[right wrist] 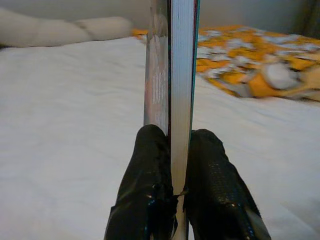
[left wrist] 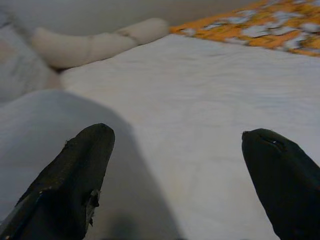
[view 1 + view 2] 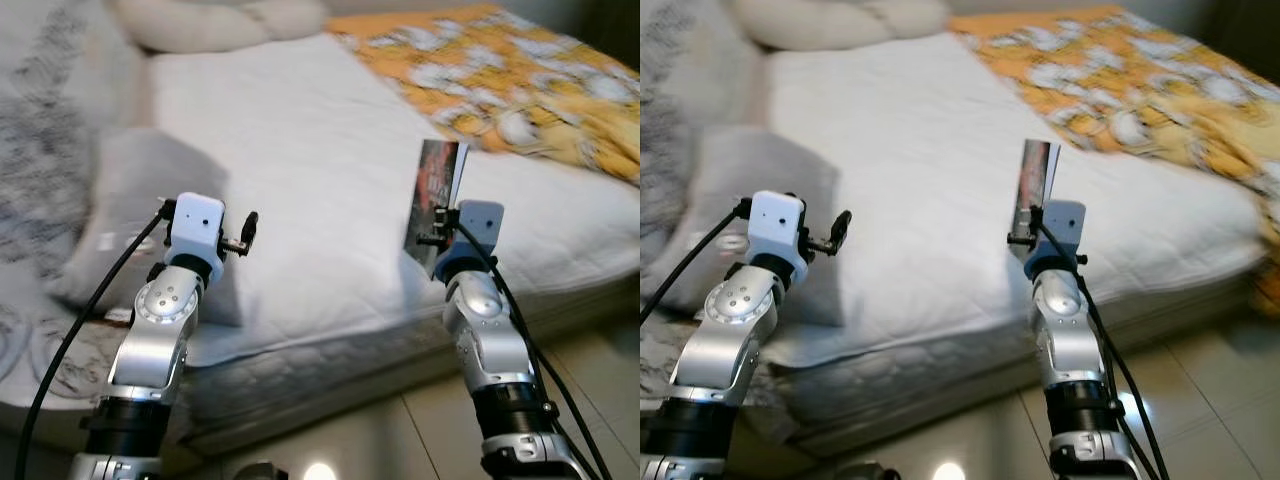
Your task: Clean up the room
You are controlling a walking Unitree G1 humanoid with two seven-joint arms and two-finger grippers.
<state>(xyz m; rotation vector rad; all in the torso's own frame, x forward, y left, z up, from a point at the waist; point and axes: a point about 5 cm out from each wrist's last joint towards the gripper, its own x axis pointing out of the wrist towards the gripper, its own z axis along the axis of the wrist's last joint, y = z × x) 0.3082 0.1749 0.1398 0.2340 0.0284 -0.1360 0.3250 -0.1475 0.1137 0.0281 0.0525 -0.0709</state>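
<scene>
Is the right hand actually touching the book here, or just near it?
Touching. In the right wrist view, the right hand has both black fingers pressed against the faces of the upright book, no gap either side.

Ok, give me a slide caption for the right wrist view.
Right gripper shut on a thin book, held upright on edge above the white bed.
</scene>
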